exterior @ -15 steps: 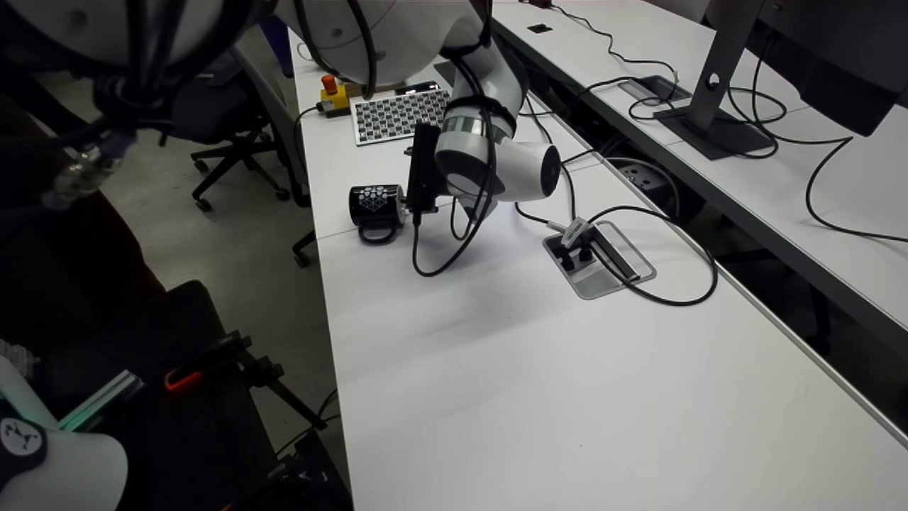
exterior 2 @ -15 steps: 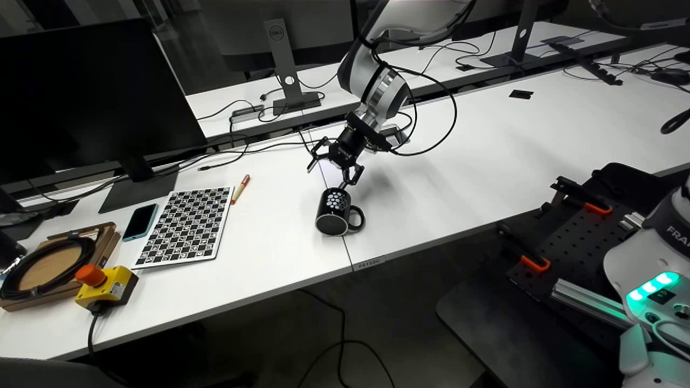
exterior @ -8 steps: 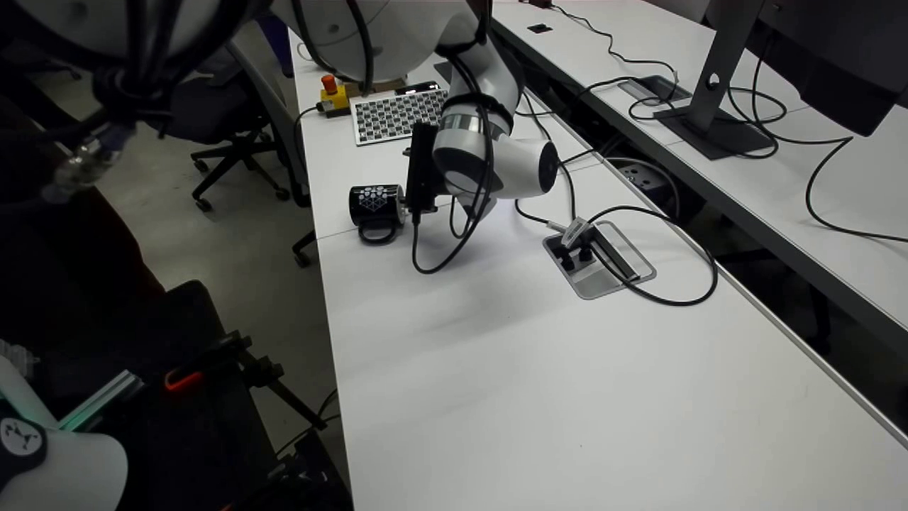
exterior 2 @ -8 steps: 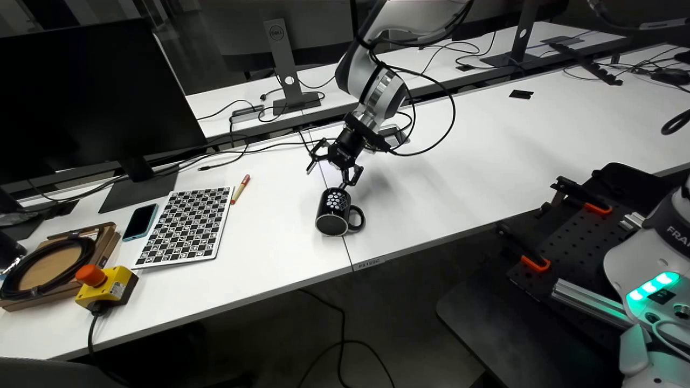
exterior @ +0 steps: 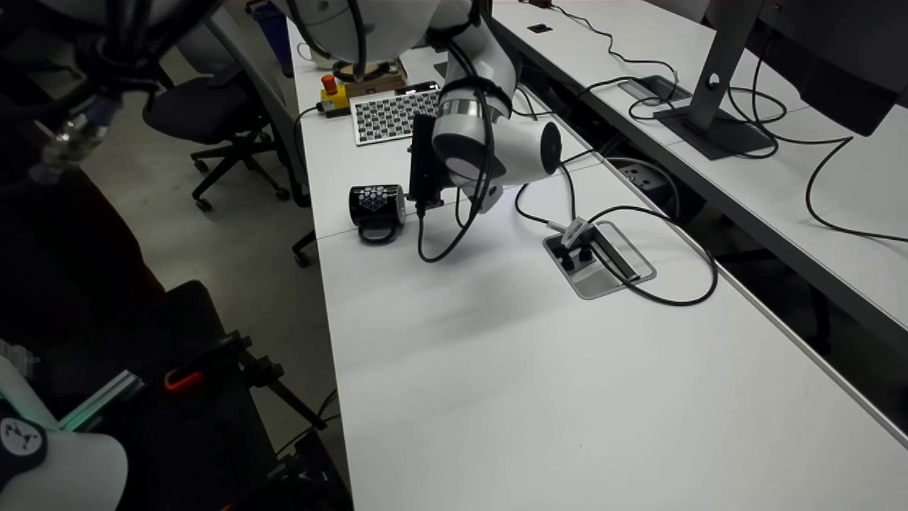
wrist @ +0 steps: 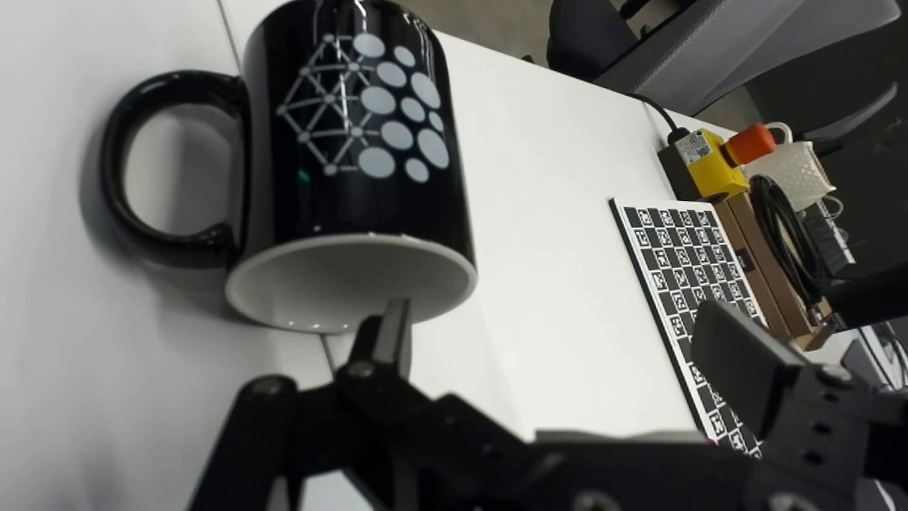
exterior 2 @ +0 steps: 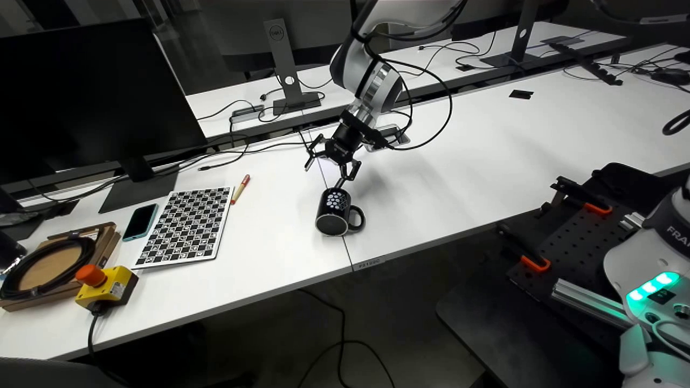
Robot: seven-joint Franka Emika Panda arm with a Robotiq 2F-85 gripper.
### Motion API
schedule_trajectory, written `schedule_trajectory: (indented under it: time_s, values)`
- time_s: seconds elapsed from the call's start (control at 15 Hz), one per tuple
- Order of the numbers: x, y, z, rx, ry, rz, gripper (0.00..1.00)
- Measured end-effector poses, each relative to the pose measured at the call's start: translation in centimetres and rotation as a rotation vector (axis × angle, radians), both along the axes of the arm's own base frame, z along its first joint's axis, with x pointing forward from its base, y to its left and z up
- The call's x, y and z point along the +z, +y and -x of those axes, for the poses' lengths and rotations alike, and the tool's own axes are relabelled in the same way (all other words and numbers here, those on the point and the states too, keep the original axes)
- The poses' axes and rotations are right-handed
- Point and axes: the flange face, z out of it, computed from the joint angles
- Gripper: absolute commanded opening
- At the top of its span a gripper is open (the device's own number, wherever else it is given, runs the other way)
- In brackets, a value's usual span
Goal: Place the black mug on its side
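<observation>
Lying on its side, the black mug (wrist: 362, 206) is straddling the seam of the white table (exterior: 553, 397), its pale-lined mouth facing the gripper (wrist: 557, 316) and its loop handle jutting out to one side. Light dots and linked lines are decorating its glossy body (rather like a hexagonal network). The gripper's two fingers (wrist: 738, 362) are standing well apart: in the wrist view, one tip is overlapping the mug's mouth, and I cannot tell whether it is touching the rim or reaching inside, while the other is showing in front of a checkerboard-patterned board (exterior 2: 186, 226). In an exterior view, a smartphone (exterior 2: 140, 221) is lying just beside that board, with a pen-shaped red-and-tan item (exterior 2: 240, 188) lying by its opposite side. A yellow emergency-stop box (exterior 2: 109, 284) is sitting near the table's edge, next to a cardboard box (wrist: 759, 277) where a coiled black cable (wrist: 801, 248) is resting. A monitor (exterior 2: 91, 102) is standing beyond the smartphone.
</observation>
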Motion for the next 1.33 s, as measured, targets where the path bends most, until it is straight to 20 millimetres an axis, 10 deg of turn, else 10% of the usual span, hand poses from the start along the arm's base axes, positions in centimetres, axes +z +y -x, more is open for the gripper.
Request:
schedule_trajectory:
  time_s: [0.67, 1.33]
  values:
    - [4.5, -0.4, -3.0, 0.069, -0.135, 0.271, 1.00]
    - [11.9, 3.7, -2.8, 0.264, -0.389, 0.646, 1.00]
